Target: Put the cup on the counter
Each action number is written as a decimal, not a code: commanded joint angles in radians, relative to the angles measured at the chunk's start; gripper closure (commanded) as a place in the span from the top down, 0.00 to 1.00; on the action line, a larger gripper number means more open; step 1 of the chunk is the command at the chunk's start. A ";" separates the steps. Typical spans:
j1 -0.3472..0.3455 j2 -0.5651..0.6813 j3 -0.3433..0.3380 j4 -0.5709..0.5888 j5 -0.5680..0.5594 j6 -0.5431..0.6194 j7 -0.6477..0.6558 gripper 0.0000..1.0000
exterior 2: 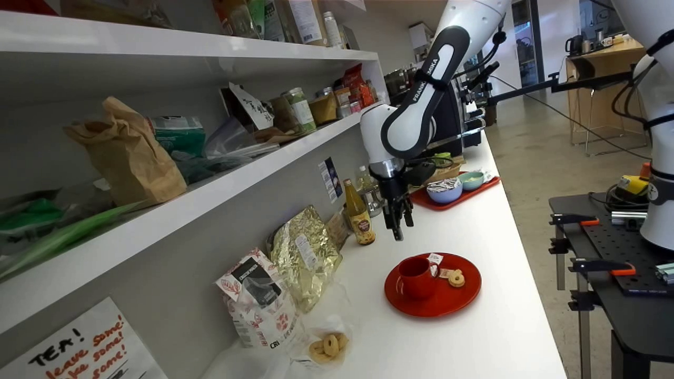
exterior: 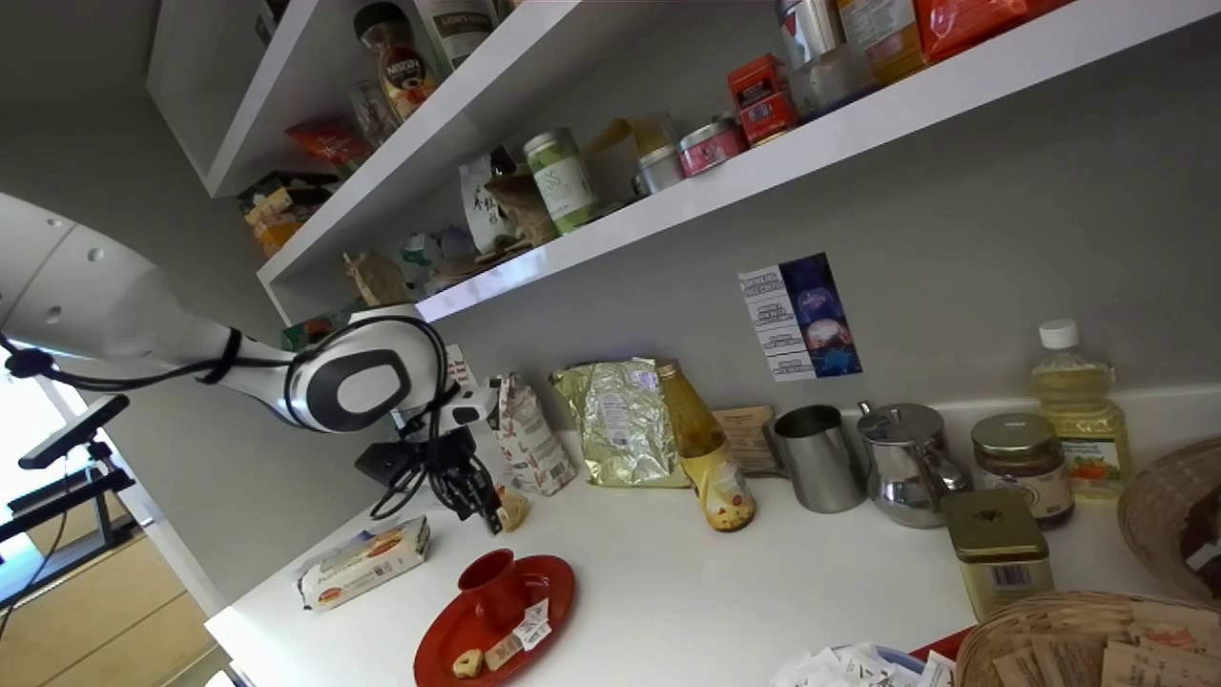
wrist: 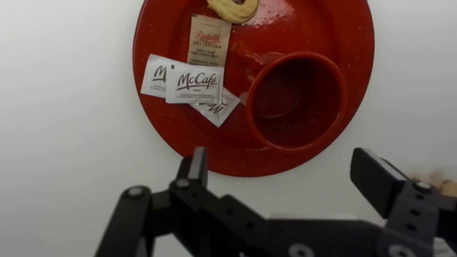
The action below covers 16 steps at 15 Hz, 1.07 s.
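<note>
Below the jaws and just to one side of them, a red cup (exterior 2: 416,280) stands upright on a red plate (exterior 2: 448,301), which rests on the white counter (exterior 2: 495,337). The gripper (wrist: 279,162) hangs over the counter with its jaws wide, the fingers (wrist: 373,178) well apart. On the same plate, paper packets (wrist: 194,85) lie nearer the jaws, a cookie (wrist: 237,12) farther off.

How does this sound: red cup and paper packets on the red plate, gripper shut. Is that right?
Not quite: in the wrist view, the gripper is open, its fingers wide apart. The red cup and paper packets are on the red plate.
</note>
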 commanded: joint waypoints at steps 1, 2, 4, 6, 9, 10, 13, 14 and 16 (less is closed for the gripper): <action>-0.007 0.110 0.004 0.106 0.031 -0.072 -0.029 1.00; -0.008 0.129 0.003 0.121 0.030 -0.081 -0.027 1.00; -0.010 0.160 0.001 0.146 0.026 -0.101 -0.026 1.00; -0.013 0.188 -0.001 0.171 0.024 -0.118 -0.026 1.00; -0.018 0.232 -0.002 0.206 0.023 -0.150 -0.030 1.00; -0.020 0.251 -0.001 0.218 0.024 -0.162 -0.034 1.00; -0.022 0.294 -0.003 0.247 0.015 -0.192 -0.042 1.00; -0.026 0.305 -0.001 0.254 0.014 -0.197 -0.056 0.75; -0.033 0.325 0.001 0.270 0.019 -0.214 -0.072 0.67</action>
